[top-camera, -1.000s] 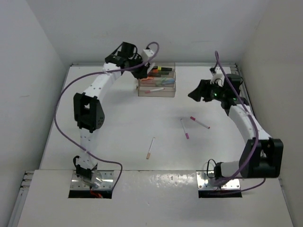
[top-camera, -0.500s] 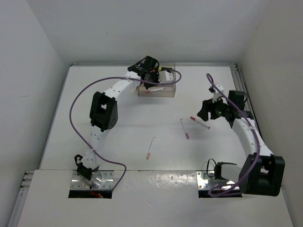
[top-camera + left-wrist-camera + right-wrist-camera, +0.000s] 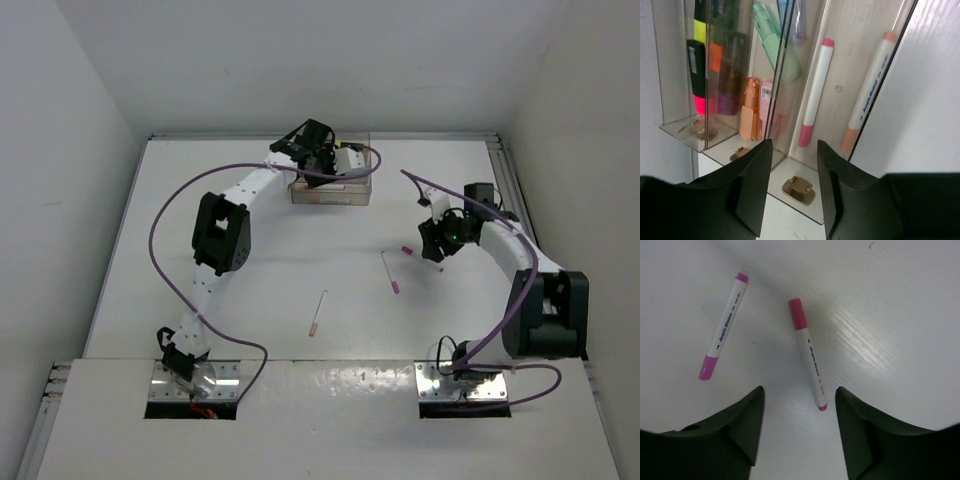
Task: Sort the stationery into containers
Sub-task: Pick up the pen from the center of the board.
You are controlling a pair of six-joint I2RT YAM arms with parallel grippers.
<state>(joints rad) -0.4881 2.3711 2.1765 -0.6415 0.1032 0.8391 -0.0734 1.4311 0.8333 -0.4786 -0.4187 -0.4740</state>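
The stepped clear containers (image 3: 331, 193) stand at the back of the table. My left gripper (image 3: 336, 160) hovers over them, open and empty. In the left wrist view (image 3: 794, 146) it faces the trays (image 3: 852, 35), which hold a pink-tipped pen (image 3: 815, 95), a peach-tipped pen (image 3: 867, 95), green pieces (image 3: 771, 35), orange and pink pieces (image 3: 749, 110) and highlighters (image 3: 697, 65). My right gripper (image 3: 433, 250) is open just above a pink-capped pen (image 3: 809, 357), whose end lies between the jaws (image 3: 799, 392). A magenta-tipped pen (image 3: 723, 327) lies to its left.
A peach-tipped pen (image 3: 318, 313) lies alone on the table in front of centre. The magenta-tipped pen (image 3: 389, 272) and the pink cap (image 3: 407, 250) show in the top view. Walls enclose the table on three sides.
My left gripper swung right onto the containers and now holds still there. My right gripper came toward the front and slightly right, to just over the pink-capped pen.
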